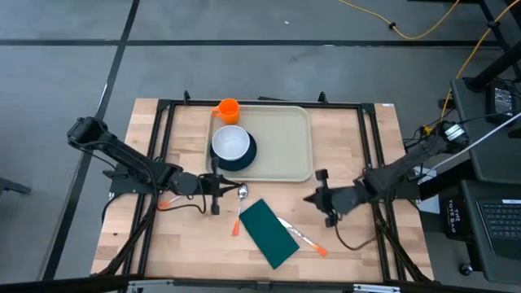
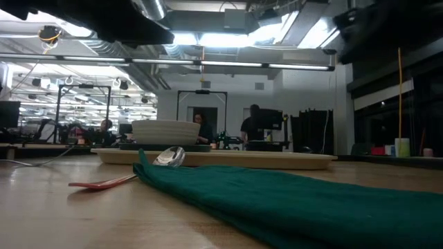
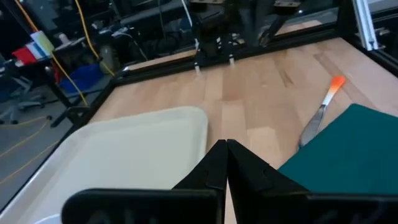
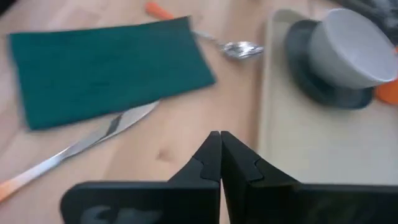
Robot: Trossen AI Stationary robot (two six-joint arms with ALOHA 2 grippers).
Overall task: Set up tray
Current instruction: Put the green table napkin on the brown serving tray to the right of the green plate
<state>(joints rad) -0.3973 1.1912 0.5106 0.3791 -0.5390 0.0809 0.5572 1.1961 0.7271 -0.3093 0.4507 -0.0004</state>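
Napkin (image 2: 277, 197) nearest my low camera, off the tray (image 1: 285, 146); left gripper (image 1: 216, 192) and right gripper (image 1: 320, 195) clenched, holding nothing, up in the air near it.

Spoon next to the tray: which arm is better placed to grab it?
Left, probably. The left gripper hovers high above the spoon, fingers shut. The right gripper is farther off, past the green napkin, near the knife.

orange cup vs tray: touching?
Cannot tell. In the high view the orange cup sits at the tray rim's far left corner, overlapping its edge; no gap or contact shows plainly.
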